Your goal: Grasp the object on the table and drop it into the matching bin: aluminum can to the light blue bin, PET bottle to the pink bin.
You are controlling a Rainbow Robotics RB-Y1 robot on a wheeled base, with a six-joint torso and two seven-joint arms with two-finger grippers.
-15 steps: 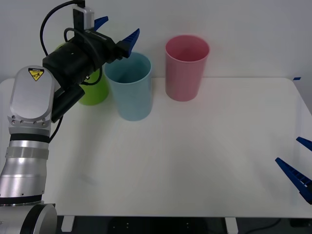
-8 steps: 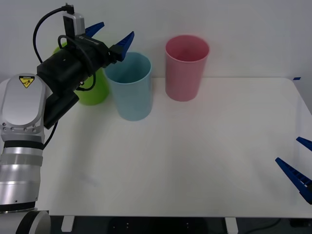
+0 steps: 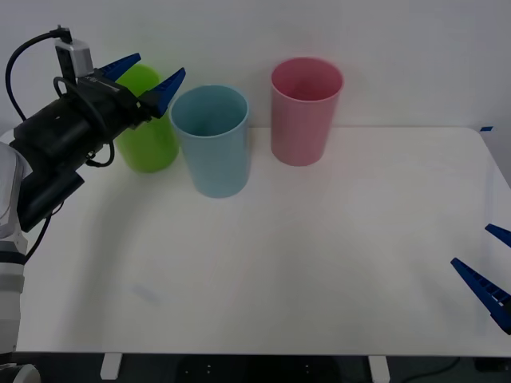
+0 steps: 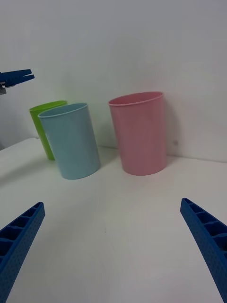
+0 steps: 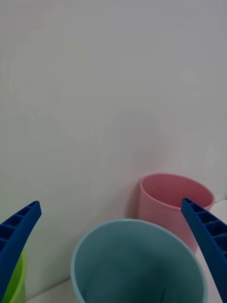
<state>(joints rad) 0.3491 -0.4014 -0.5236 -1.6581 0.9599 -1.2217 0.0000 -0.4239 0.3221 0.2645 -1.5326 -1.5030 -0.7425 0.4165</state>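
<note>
Front view: the left claw (image 3: 144, 70) hangs spread and empty just beside the light blue bin (image 3: 211, 140) near the surface's (image 3: 319, 255) far edge; the can isn't visible, likely dropped inside. Right claw (image 3: 489, 275) spread, parked at the right edge.

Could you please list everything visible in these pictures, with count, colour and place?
table: one, white, under all the bins.
light blue bin: one, light blue, upright at the table's far side, between the other two bins.
pink bin: one, pink, upright, to the right of the light blue bin.
lime green bin: one, lime green, upright, to the left of the light blue bin.
left tool: one, blue fingers, open, raised above the lime green bin.
right tool: one, blue fingers, open, low at the table's right edge.
</note>
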